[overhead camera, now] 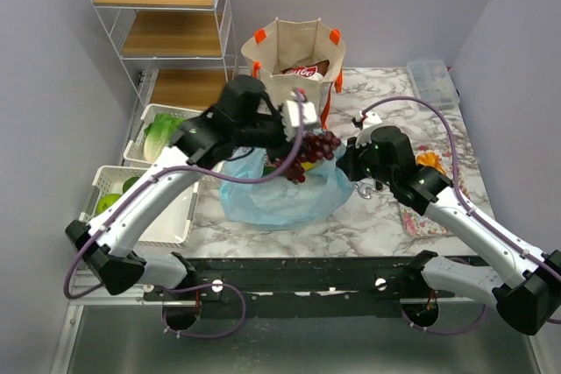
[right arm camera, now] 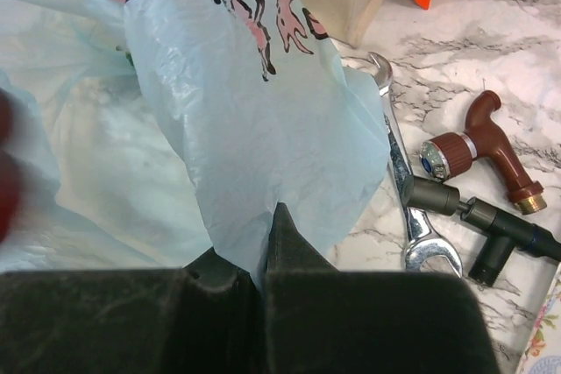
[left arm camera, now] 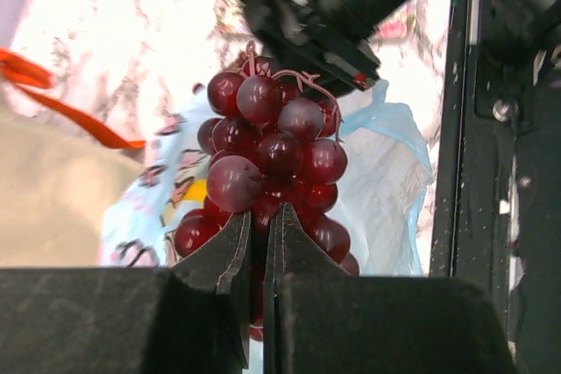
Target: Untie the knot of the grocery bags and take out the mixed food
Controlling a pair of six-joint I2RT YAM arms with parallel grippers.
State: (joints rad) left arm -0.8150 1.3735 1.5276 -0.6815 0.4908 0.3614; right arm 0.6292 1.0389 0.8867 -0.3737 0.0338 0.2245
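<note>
While clamped in left gripper [left arm camera: 266, 216] | grapes [left arm camera: 272, 151]: dark red, glossy, bunched

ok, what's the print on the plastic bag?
Plastic bag: pink-and-black cartoon figures on light blue; best in right wrist view.

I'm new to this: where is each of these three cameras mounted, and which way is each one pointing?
Top external: fixed above and behind, looking down at the marble table; the left arm and right arm show.
Left wrist: on the left arm, looking along the left gripper, shut on the grapes.
Right wrist: on the right arm, looking along the right gripper, shut on the blue plastic bag.
Shared: the top and left wrist views both show the grapes and bag.
</note>
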